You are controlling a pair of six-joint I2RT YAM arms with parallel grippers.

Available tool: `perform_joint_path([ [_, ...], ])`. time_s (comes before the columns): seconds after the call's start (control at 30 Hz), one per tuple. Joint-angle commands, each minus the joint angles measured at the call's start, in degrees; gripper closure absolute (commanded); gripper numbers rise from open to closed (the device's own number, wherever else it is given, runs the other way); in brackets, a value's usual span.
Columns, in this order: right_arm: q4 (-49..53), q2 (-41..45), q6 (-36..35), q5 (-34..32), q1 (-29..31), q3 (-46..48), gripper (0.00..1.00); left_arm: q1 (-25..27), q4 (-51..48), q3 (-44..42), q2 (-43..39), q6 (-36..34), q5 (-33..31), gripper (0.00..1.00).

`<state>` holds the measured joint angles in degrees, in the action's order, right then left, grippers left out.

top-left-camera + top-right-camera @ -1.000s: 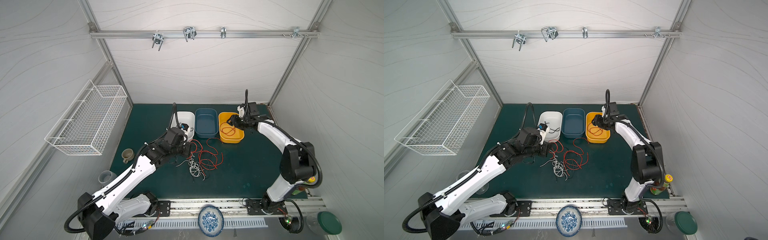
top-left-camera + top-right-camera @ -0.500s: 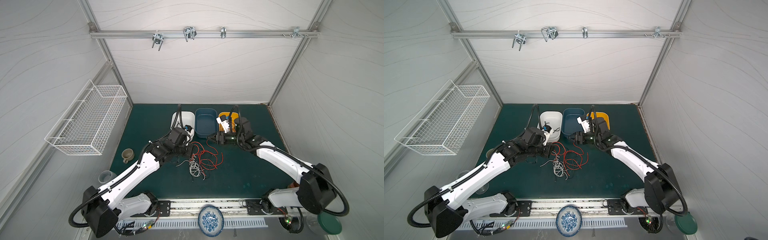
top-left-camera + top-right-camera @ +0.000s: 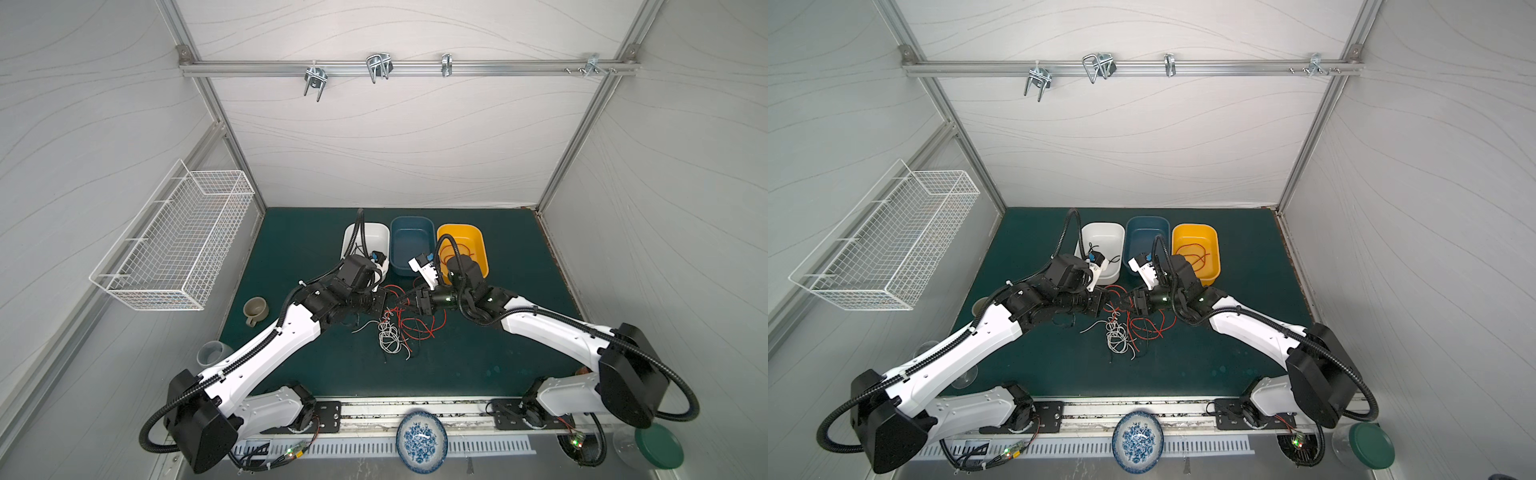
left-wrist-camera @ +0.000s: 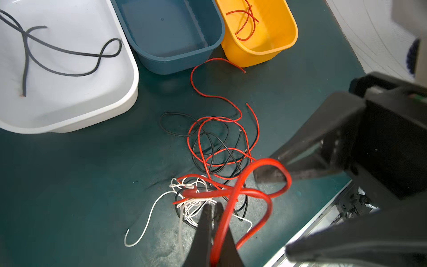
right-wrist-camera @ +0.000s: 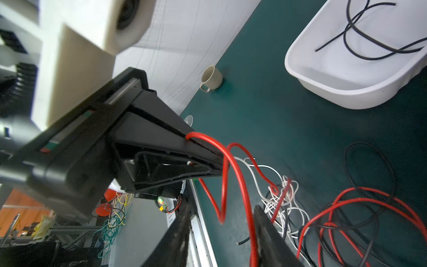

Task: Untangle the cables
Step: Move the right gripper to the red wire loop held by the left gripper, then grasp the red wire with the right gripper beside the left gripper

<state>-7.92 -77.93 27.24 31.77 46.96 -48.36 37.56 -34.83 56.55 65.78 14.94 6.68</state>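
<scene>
So my left gripper (image 4: pixel 213 205) is clamped on a red cable (image 4: pixel 233 196) held up over the tangle of cables (image 3: pixel 399 328) on the mat (image 3: pixel 353 374), and my right gripper (image 5: pixel 221 209) has its jaws apart with that red strand running between them. Behind the pile, the white bin (image 4: pixel 124 97) has a black cable (image 4: pixel 69 53) in it, the yellow bin (image 4: pixel 254 55) a looped red wire (image 4: pixel 245 25), and the blue bin (image 4: pixel 175 62) sits between them.

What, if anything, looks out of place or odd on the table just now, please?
Only the cables stand out: red, white and black strands lie knotted in a heap on the mat. The left gripper is shut on a red cable held above the heap. Nothing looks spilled or broken.
</scene>
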Motion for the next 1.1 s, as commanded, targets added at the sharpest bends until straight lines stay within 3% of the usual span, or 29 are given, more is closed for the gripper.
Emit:
perform_joint_path([
  [0.0, -2.5, -0.9, -0.4, -1.1, 1.2, 0.1, 0.63, 0.3, 0.3, 2.3, 0.2, -1.0, 0.6, 0.99],
  [0.43, -0.3, -1.7, -1.0, -5.9, 1.6, -0.2, 1.0, 0.3, 0.5, 2.4, -0.1, -1.3, 1.8, 0.92],
  [0.8, 4.3, -0.8, -0.9, -11.8, 0.1, -0.8, 1.0, 0.3, 1.2, 1.9, -1.8, -1.8, 3.5, 0.71],
  [1.07, 5.0, 4.6, 2.8, -10.7, -7.3, 2.7, 1.0, 0.3, 2.2, 0.8, -5.0, -2.0, 2.4, 0.52],
])
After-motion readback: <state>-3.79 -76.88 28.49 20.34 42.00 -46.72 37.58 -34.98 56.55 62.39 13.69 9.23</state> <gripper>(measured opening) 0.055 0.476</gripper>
